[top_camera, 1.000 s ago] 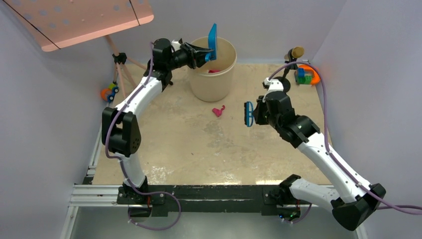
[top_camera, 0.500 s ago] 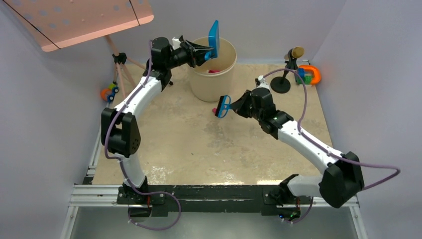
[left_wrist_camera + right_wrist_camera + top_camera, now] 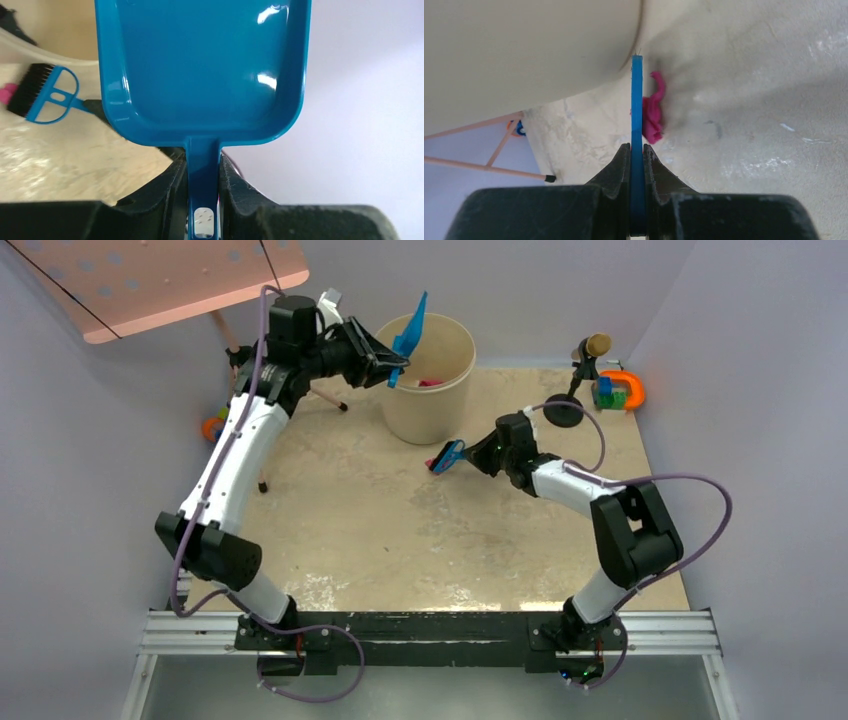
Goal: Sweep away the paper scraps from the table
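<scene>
right gripper [image 3: 637, 149] has dropped its pinched hand brush [image 3: 637, 100] beside the pink paper scrap [image 3: 654, 112] to sweep it; left gripper [image 3: 203, 167], clamping the dustpan [image 3: 200, 65] handle, tips it over the bin [image 3: 430, 410].

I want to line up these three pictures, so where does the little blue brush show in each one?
Top view: the brush is near the centre, held by the right hand.
Left wrist view: the brush is at the left edge, beyond the dustpan.
Right wrist view: the brush is seen edge-on, running up the middle.
Shared landmark: the pink paper scrap lies right by the bristles in all three.
</scene>
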`<state>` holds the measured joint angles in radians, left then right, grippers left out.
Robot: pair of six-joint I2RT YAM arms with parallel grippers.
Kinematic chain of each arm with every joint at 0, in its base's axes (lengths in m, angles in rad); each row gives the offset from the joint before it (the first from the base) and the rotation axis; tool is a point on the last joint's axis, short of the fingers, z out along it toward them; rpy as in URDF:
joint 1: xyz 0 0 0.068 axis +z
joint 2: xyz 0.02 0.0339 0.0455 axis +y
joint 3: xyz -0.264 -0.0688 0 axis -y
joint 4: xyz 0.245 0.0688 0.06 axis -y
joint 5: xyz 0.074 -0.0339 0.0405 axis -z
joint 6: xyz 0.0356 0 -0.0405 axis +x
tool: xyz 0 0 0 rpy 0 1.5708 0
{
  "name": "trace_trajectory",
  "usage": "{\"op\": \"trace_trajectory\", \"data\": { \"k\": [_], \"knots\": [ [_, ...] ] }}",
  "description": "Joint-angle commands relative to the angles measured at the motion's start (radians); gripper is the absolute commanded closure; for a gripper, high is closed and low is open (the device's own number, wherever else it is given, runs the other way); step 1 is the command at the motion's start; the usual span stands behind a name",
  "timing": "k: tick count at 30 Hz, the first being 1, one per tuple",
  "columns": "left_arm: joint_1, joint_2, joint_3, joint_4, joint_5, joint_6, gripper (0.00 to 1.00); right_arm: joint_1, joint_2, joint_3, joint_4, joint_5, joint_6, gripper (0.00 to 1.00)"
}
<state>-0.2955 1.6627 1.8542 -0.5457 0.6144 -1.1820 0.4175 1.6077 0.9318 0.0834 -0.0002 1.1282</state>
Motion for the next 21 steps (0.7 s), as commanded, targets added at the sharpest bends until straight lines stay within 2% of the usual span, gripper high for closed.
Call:
{"op": "trace_trajectory", "data": {
  "k": [1,5,9,17,21],
  "knots": [
    [-0.028,-0.121,0.050,-0.265,-0.143,0.319,1.00,-0.006,0.058,0.018,0.034,-0.023,0.100,1.00],
    [-0.054,-0.176,0.048,-0.407,-0.236,0.469,1.00,-0.005,0.055,-0.009,-0.054,-0.004,0.100,1.00],
    [-0.103,-0.239,-0.013,-0.506,-0.347,0.605,1.00,-0.005,-0.091,-0.115,-0.107,0.031,0.063,1.00],
    [-0.249,-0.446,-0.376,-0.474,-0.479,0.740,1.00,-0.006,-0.442,-0.295,-0.211,-0.035,-0.117,1.00],
    [-0.335,-0.540,-0.598,-0.387,-0.575,0.771,1.00,-0.008,-0.516,-0.094,-0.378,0.016,-0.405,1.00]
  ]
}}
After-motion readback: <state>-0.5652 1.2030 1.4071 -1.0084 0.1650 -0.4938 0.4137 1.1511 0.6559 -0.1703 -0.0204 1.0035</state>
